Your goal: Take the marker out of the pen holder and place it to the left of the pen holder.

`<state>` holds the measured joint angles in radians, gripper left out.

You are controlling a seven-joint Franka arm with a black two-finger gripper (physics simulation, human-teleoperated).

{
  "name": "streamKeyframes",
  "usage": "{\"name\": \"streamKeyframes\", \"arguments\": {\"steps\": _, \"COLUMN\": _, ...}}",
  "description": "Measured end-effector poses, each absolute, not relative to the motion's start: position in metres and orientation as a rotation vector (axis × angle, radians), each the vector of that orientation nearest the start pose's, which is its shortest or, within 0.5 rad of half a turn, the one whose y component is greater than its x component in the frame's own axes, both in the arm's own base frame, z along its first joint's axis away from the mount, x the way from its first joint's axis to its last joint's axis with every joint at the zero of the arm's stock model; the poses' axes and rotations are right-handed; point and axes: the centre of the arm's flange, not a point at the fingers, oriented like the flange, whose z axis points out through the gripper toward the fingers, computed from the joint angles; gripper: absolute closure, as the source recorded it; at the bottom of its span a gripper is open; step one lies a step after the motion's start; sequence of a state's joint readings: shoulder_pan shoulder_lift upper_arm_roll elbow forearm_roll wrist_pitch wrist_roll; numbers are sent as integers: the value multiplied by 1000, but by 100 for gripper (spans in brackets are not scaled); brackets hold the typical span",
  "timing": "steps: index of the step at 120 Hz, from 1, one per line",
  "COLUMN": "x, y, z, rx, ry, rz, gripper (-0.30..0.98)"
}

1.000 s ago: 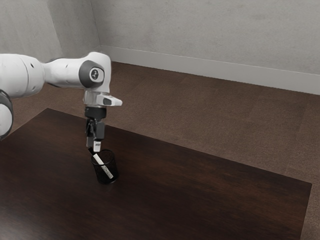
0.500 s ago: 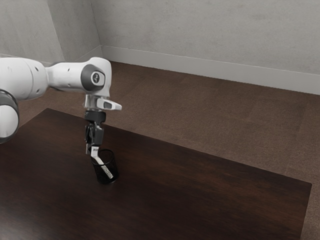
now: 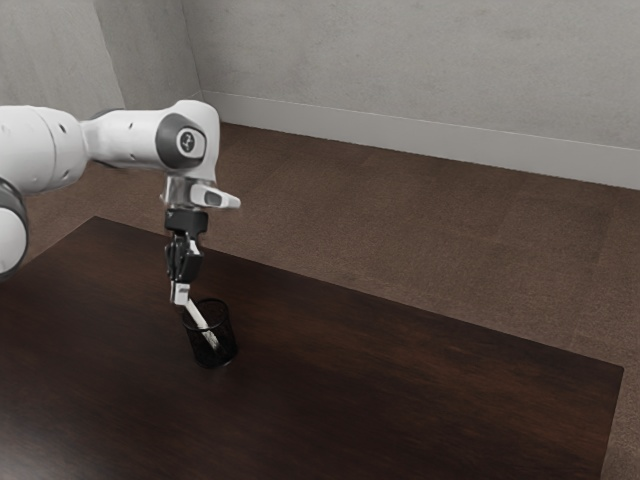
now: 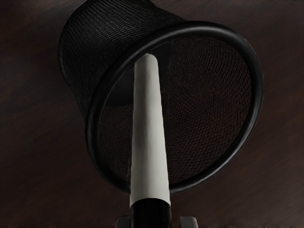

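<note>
Both pincers grip the marker (image 4: 149, 128), whose black end the wrist view cuts off.

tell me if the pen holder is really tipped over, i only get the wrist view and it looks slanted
Observer: No, in the exterior view the pen holder stands upright on the table.

Operator: ok which side of it is the gripper on

Observer: The gripper is at the rim's edge toward the exterior view's left.

Operator: and what's past the table's far edge

Observer: Brown floor, with a grey wall behind it.
</note>
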<state>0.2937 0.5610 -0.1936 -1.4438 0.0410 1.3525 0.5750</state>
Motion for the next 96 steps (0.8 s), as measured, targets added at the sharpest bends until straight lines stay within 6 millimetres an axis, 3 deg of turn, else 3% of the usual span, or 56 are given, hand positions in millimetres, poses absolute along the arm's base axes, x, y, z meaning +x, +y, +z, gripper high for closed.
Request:
{"name": "streamKeyframes", "arguments": {"steps": 32, "x": 604, "y": 84, "z": 405, "rx": -3153, "ry": 715, "rz": 924, "gripper": 76}}
{"name": "streamKeyframes", "arguments": {"steps": 58, "x": 579, "y": 125, "z": 442, "rx": -3176, "ry": 557, "rz": 959, "gripper": 78}}
{"name": "streamKeyframes", "arguments": {"steps": 68, "x": 570, "y": 152, "z": 430, "rx": -3185, "ry": 477, "rz": 1034, "gripper": 78}}
{"name": "streamKeyframes", "arguments": {"steps": 86, "x": 560, "y": 195, "z": 365, "rx": -3203, "ry": 371, "rz": 1247, "gripper": 78}}
{"name": "streamKeyframes", "arguments": {"steps": 96, "x": 554, "y": 207, "z": 345, "rx": -3200, "ry": 340, "rz": 1334, "gripper": 77}}
